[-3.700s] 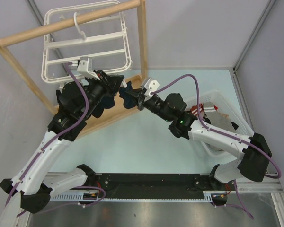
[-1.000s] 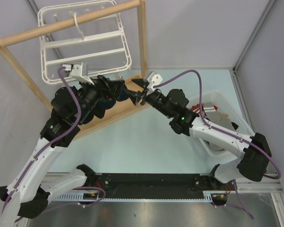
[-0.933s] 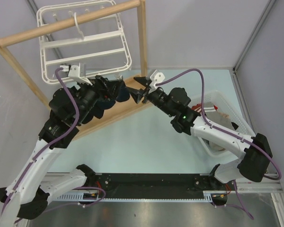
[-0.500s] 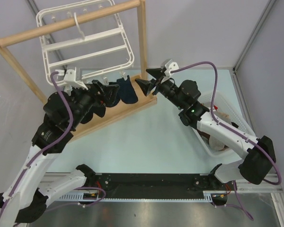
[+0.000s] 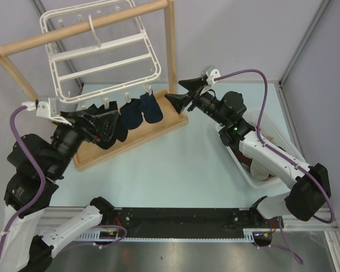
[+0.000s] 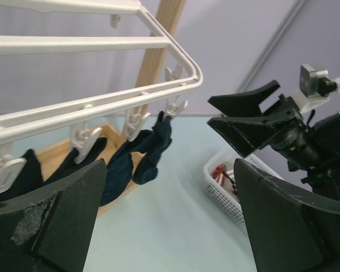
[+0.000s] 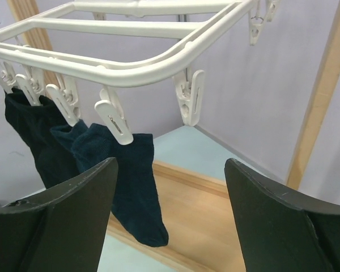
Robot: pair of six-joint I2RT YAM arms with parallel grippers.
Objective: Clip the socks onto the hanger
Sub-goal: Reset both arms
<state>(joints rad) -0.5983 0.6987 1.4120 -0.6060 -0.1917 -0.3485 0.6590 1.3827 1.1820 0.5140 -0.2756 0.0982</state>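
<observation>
The white hanger (image 5: 102, 54) hangs by its hook from the wooden stand's top bar. Dark socks dangle in a row from the clips on its near edge: a navy one (image 5: 152, 107) at the right end, another (image 5: 130, 115) beside it, and a black one (image 5: 114, 129) further left. My left gripper (image 5: 105, 122) is open, left of the socks and holding nothing. The right gripper (image 5: 173, 90) is also open, just right of the navy sock (image 7: 133, 187) and apart from it. In the left wrist view the socks (image 6: 153, 147) hang under the hanger's rail (image 6: 102, 105).
The wooden stand's base (image 5: 136, 136) lies under the socks, and its upright post (image 5: 171, 51) rises between hanger and right arm. A white basket (image 5: 272, 141) with reddish-brown and white garments sits at the right under the right arm. An empty clip (image 7: 190, 96) hangs by the hanger's corner.
Both grippers have opened and drawn away from the navy sock, which now hangs from its clip. The left arm pulled back to the left and the right arm moved up and right.
</observation>
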